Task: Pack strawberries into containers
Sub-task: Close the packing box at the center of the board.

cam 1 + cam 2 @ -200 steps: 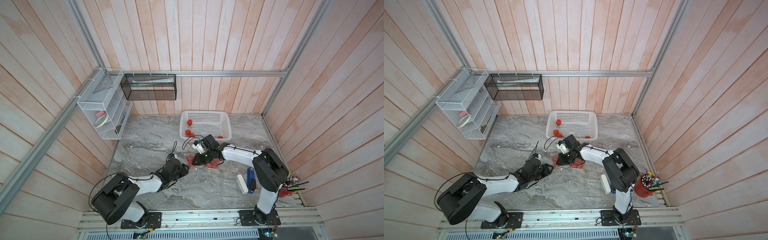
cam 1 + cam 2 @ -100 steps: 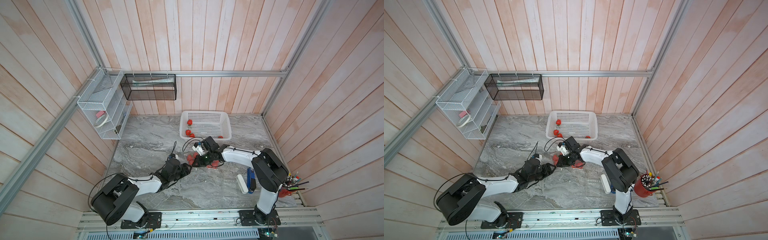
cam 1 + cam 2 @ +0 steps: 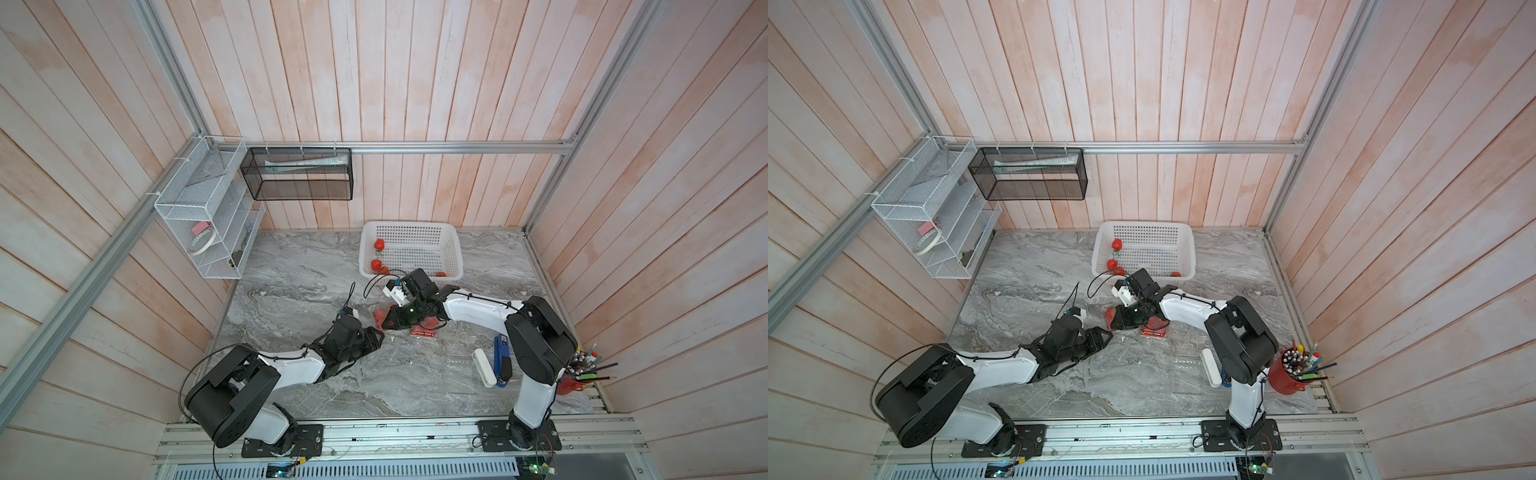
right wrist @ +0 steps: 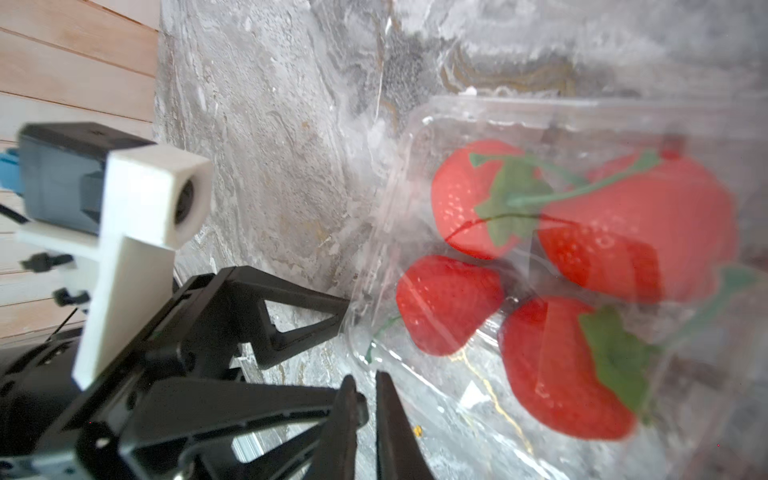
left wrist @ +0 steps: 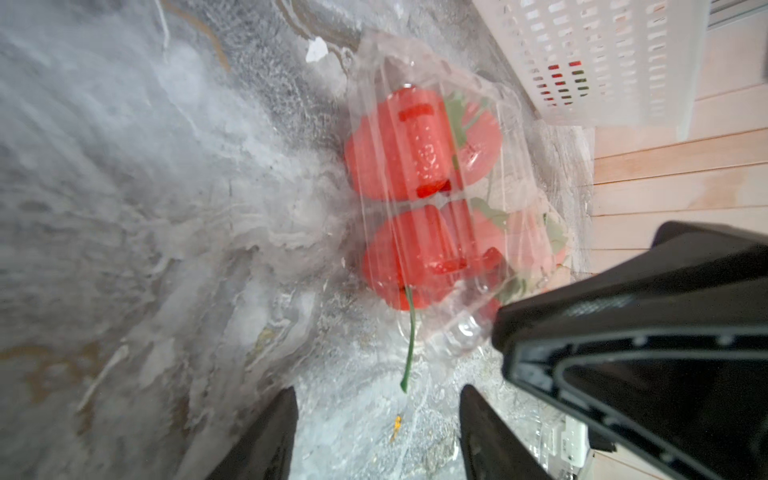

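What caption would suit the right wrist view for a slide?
Red strawberries with green caps packed in a clear plastic clamshell container on the grey marble table.

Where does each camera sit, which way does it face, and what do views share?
Top views: high over the front rail, looking down on the marble table; left arm and right arm both whole.
Left wrist: low on the left arm, facing the packed clamshell and white basket; shows open left gripper, tip of right gripper.
Right wrist: faces that clamshell from opposite; shows its nearly shut fingers, the left gripper and camera.
Shared: the clamshell, seen in all.
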You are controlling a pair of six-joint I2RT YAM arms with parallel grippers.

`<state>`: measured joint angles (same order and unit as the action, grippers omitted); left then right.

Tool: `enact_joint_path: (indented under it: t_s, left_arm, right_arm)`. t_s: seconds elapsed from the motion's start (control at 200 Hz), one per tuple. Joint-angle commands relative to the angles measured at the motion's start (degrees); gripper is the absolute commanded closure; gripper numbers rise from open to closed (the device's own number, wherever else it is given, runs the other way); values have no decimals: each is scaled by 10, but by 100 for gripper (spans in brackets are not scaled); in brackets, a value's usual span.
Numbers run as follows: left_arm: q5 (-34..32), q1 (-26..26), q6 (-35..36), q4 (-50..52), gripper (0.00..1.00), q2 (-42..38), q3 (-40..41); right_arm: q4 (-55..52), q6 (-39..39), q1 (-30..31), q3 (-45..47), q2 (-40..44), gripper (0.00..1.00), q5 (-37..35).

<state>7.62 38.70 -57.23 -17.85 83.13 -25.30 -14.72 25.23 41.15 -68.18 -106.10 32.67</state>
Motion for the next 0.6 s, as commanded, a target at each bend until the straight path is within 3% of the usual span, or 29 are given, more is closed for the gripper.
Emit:
enact_joint_path:
  t_s: [0.0,0.075,0.215,0.32,0.595]
  left_arm:
    - [-21,0,28,27,30,-16,-30]
    - [-33,0,40,42,25,-26,-42]
    - [-66,-1,57,68,25,-63,-55]
    - [-63,-1,64,70,37,-86,-45]
    - [-50,17,89,88,45,-40,-35]
  right_arm:
    - [-10,-6,-4,-7,-13,87,7]
    - [-6,-3,-5,-3,-12,87,9]
    - [-7,-3,-12,-7,-11,87,13]
    - [-10,-5,-23,-10,-15,87,14]
    - [-30,-16,-32,-49,-41,87,14]
